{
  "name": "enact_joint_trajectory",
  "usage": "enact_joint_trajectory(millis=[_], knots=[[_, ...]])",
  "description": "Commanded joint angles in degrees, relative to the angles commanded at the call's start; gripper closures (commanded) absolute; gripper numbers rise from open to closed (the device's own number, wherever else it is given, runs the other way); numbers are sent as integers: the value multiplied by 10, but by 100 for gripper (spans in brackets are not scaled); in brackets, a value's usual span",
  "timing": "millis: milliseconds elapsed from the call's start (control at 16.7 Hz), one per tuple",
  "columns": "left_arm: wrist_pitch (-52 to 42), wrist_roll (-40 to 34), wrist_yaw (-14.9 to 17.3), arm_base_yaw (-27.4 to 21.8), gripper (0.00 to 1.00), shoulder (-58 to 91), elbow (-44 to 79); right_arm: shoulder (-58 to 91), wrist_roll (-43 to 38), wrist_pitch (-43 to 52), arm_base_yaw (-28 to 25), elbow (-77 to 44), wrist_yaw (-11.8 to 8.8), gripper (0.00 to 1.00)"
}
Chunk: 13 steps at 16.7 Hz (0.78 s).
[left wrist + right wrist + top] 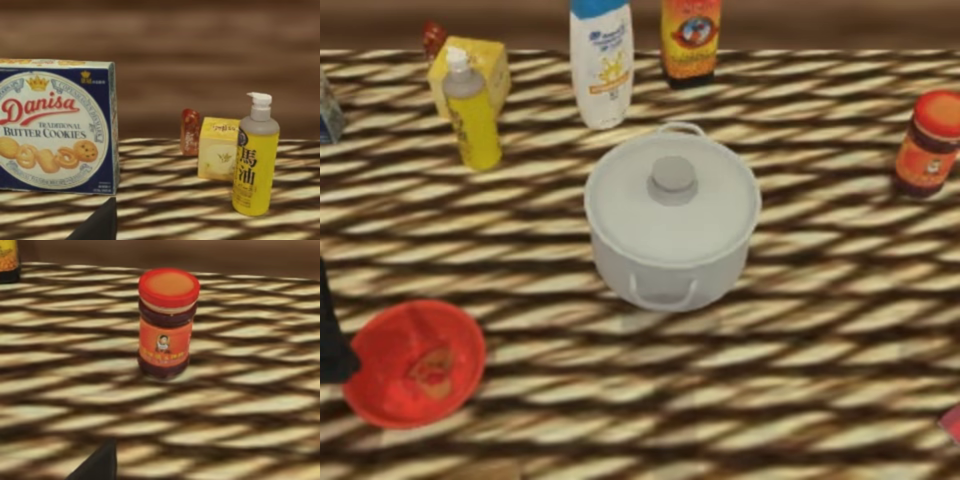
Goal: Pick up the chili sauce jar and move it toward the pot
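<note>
The woven-patterned table (pixel 820 380) carries the pot (pixel 672 222) near its middle, lid on, upright. Behind it stand a white shampoo bottle (pixel 602 62) and a taller orange-labelled bottle (pixel 690 40). A red bowl (pixel 415 362) sits at the front left. The chili sauce jar (pixel 928 143) stands upright at the far right edge, well apart from the pot, nothing touching it. Whether either gripper's fingers are released or clenched, I cannot tell.
</note>
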<state>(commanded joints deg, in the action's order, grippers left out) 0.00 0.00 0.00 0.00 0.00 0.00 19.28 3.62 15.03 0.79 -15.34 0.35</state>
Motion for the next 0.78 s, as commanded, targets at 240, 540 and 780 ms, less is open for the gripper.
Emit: enact_joint_trajectory(millis=[240, 540, 780], knots=[[0, 0, 0, 0, 0, 0, 0, 192, 42, 131, 3, -180, 0, 0], [0, 0, 0, 0, 0, 0, 0, 465, 108, 301, 8, -481, -2, 0], [0, 0, 0, 0, 0, 0, 0, 691, 169, 430, 8, -754, -6, 0]])
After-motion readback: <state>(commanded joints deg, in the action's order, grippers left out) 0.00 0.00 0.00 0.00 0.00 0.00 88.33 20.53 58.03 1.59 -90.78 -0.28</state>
